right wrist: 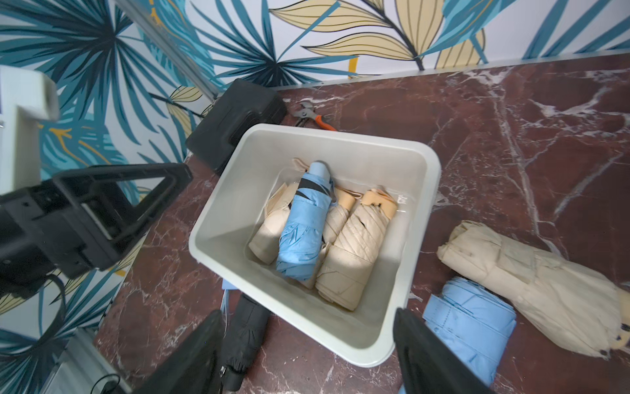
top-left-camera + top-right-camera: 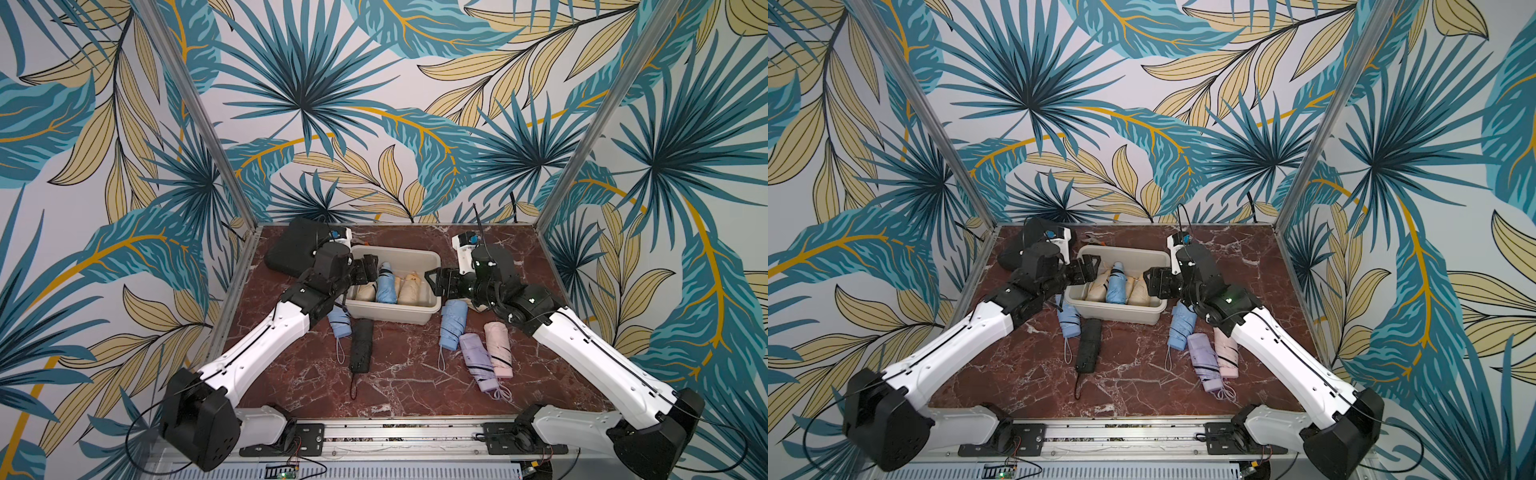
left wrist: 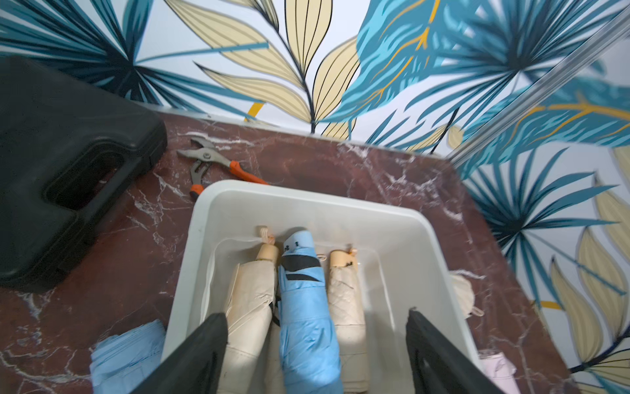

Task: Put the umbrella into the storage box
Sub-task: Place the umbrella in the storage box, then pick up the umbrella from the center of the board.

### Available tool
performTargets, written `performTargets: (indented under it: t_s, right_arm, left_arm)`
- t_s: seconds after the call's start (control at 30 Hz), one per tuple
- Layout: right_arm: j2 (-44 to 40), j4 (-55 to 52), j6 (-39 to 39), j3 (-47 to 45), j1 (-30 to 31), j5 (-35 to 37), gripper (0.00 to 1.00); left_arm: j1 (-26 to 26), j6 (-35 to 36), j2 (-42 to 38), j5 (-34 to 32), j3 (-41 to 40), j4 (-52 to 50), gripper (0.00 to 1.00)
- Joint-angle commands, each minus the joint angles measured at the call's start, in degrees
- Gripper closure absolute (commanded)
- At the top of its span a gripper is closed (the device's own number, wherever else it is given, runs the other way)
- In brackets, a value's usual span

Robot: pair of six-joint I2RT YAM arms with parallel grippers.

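At the far left corner of the surface sits a black moulded case (image 2: 291,249), with orange-handled pliers (image 3: 218,163) just beside it along the far edge. The left gripper (image 2: 369,268) hangs over the left end of the storage box (image 2: 390,314), jaws wide apart, holding nothing. The box, an off-white tub with rounded corners, stands midway across, nearer the far edge. Inside lies the umbrella (image 3: 306,307): folded, light blue, with a black strap round it near its rounded far end. Its long axis runs from the box's near wall to its far wall, and it rests on top between beige folded umbrellas (image 1: 354,252). Its near end is cut off in the left wrist view and hidden behind the near wall in both top views. Whether the far end is handle or tip is hard to tell. The right gripper (image 2: 434,284) hangs at the box's right rim, jaws likewise apart and empty. A beige umbrella (image 1: 528,290) lies on the surface just right of the box, and the right arm covers it in both top views
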Motion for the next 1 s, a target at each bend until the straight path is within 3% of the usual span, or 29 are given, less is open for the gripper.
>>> performTargets:
  t_s: [0.0,0.2,0.37,0.53,0.73,0.97]
  right_arm:
    - [-0.85,1.24,-2.48,-1.87,0.67,-6.41,0.22]
    - [-0.54,5.68,-5.71,-4.5,4.13,-11.64,0.23]
    - [0.95,10.81,-13.32,-7.65,8.72,-13.52,0.23]
    - [5.23,8.89,-17.42,-4.48,11.47,-13.42,0.23]
    - [8.68,8.66,-15.77,-1.54,11.57,-12.4,0.23]
    - [8.62,14.23,-11.03,-3.22,11.57,-7.59,0.23]
  left_arm:
    - [0.77,-2.86,-5.18,-1.34,-4.4,5.51,0.14]
    - [1.78,-7.06,-11.02,-3.37,-8.79,-0.89,0.12]
    - [3.94,-13.57,-12.77,-4.68,-9.17,-9.82,0.12]
    - [7.02,-20.0,-14.1,-8.06,-10.86,-17.1,0.13]
    - [11.18,-21.08,-11.13,-1.93,-17.33,-10.38,0.06]
    - [20.88,-14.81,-5.97,10.98,-20.15,-1.46,0.04]
